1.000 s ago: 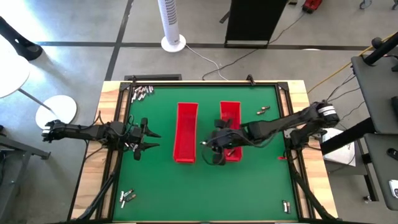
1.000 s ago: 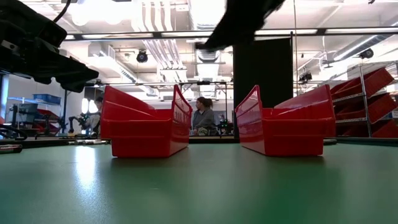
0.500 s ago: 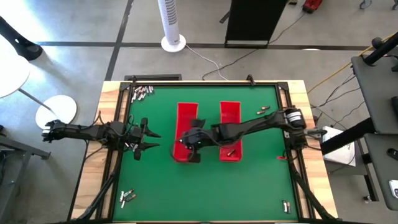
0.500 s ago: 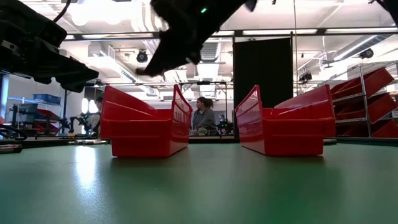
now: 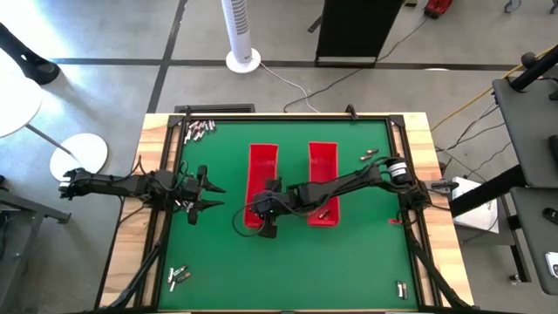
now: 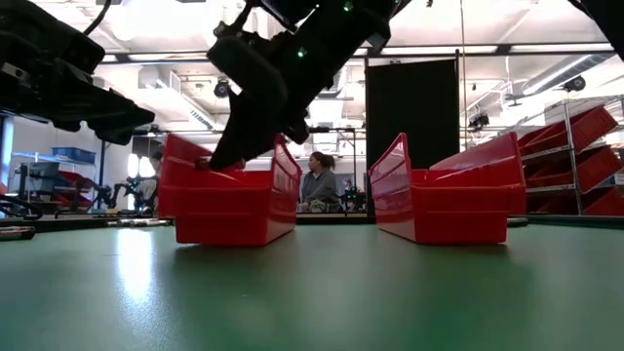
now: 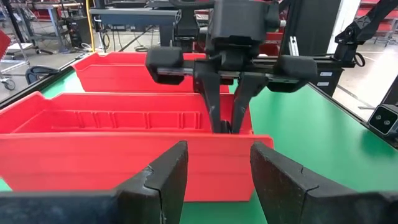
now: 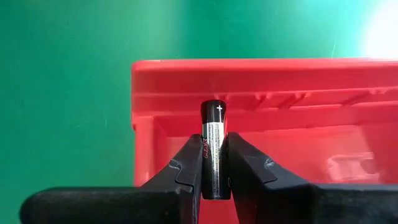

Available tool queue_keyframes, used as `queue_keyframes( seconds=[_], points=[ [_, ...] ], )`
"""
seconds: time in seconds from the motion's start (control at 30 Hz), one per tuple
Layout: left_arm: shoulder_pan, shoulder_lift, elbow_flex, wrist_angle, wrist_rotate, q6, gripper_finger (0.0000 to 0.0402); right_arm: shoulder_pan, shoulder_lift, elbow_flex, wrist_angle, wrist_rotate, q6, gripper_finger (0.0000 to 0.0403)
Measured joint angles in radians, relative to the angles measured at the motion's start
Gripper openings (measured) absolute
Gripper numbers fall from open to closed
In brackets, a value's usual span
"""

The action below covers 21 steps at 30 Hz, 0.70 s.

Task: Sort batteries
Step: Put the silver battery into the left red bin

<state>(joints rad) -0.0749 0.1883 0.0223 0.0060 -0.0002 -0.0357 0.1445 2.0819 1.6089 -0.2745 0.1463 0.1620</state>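
Note:
My right gripper (image 5: 265, 220) hangs over the near end of the left red tray (image 5: 261, 166), shut on one battery (image 8: 213, 149), silvery with a dark end. The left wrist view shows it (image 7: 226, 121) pointing down into that tray (image 7: 112, 143). My left gripper (image 5: 207, 194) waits open, left of the trays, its fingers (image 7: 163, 177) facing the tray's side. Loose batteries lie in small heaps at the far-left corner (image 5: 199, 128), the near-left corner (image 5: 179, 276), right of the trays (image 5: 369, 156) and near the right corner (image 5: 401, 289). One battery (image 5: 323, 212) lies in the right tray (image 5: 323, 161). My right gripper pinches the battery by its silvery body (image 8: 213, 163) between the two fingers (image 8: 186, 163). It lies lengthwise along them, and its dark plus end (image 8: 215, 109) sticks out past the tips. The fingers come from above, pointing down. The battery is lifted clear above the tray's inside.
The two red trays stand side by side mid-table, long sides running far to near, with a gap between them (image 5: 294, 187). The right arm (image 5: 349, 181) reaches across the right tray. Green mat (image 5: 296, 270) lies bare near the trays. A person (image 6: 317, 180) sits beyond the table.
My right gripper, still shut on the battery, has swung from above the right tray's near end toward the table's left, crossed the gap, and come down over the left tray's near end. The left arm has kept still.

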Motion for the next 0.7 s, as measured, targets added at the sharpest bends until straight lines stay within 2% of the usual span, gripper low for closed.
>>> queue_keyframes(
  seconds=[0.17, 0.4, 0.7],
  points=[
    [0.000, 0.000, 0.000, 0.000, 0.000, 0.000, 0.0155, 0.030, 0.002, 0.009, 0.008, 0.035, 0.029, 0.0049],
    [0.000, 0.000, 0.000, 0.000, 0.000, 0.000, 0.0155, 0.061, 0.002, 0.017, 0.004, 0.065, -0.037, 0.0049],
    [0.000, 0.000, 0.000, 0.000, 0.000, 0.000, 0.0155, 0.035, 0.002, 0.033, -0.051, 0.064, -0.109, 0.0049]
  ],
)
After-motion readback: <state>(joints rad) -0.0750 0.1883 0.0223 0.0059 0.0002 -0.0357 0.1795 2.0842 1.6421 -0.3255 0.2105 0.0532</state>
